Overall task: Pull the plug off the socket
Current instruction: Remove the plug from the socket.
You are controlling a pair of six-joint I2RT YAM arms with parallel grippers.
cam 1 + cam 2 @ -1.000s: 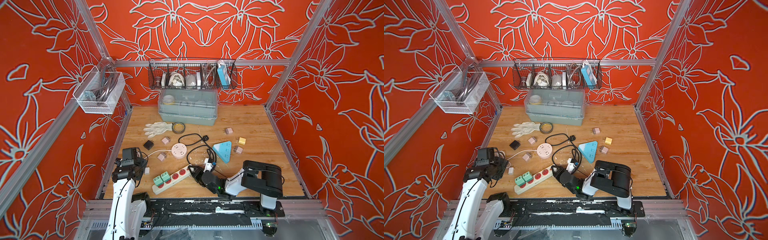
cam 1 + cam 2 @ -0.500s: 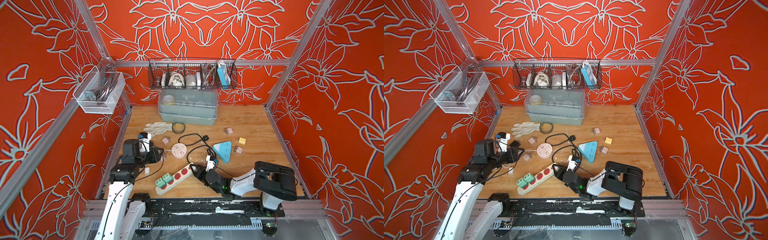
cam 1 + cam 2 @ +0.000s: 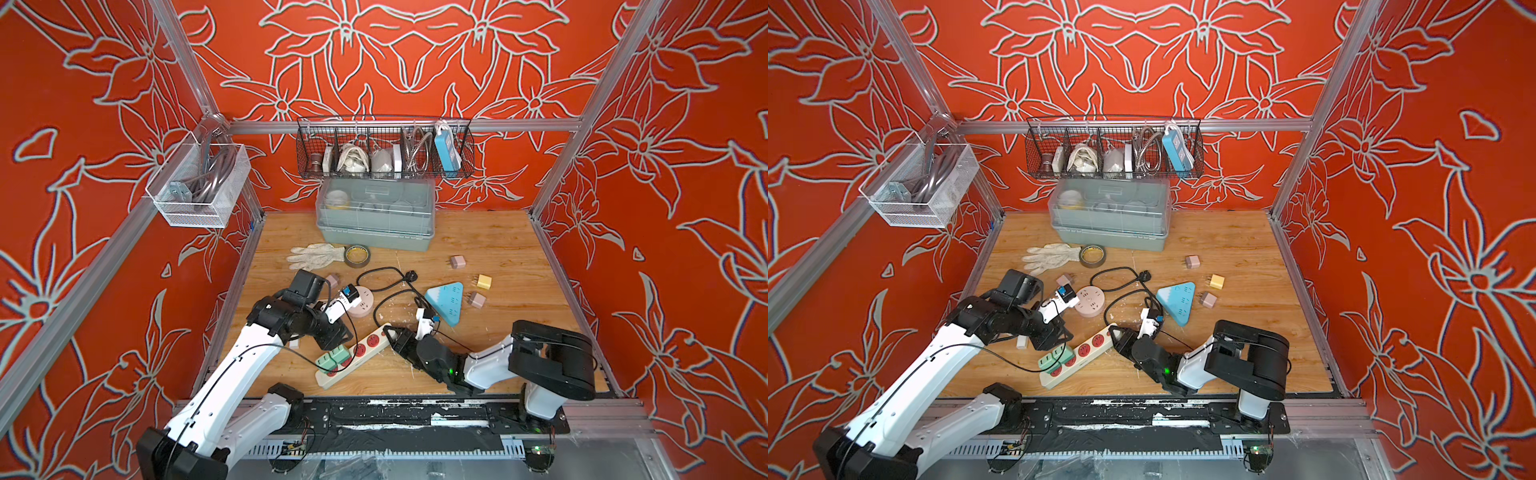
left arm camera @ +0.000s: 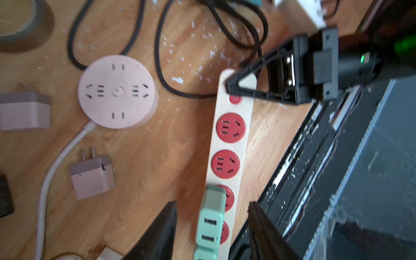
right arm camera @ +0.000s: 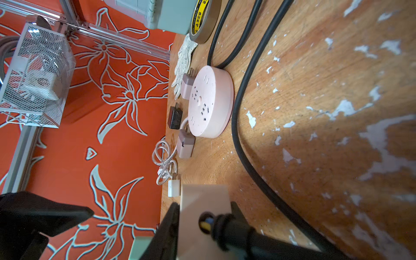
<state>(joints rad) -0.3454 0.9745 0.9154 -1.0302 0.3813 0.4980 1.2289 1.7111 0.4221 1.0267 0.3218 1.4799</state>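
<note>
The socket is a white power strip with red outlets, lying aslant near the table's front edge. The plug is a mint-green adapter seated in the strip's near end, with another one beside it. My left gripper is open above the plug, one finger on each side with a gap at both. My right gripper is shut on the strip's cord end, where the black cord goes in.
A round pink socket and a blue triangular one lie behind the strip, among black cable loops. Loose adapters, a tape roll, a glove and a grey box fill the back.
My left arm has swung in from the table's left edge and now hangs over the green plug. The strip has turned slightly. My right gripper keeps its hold on the strip's end.
</note>
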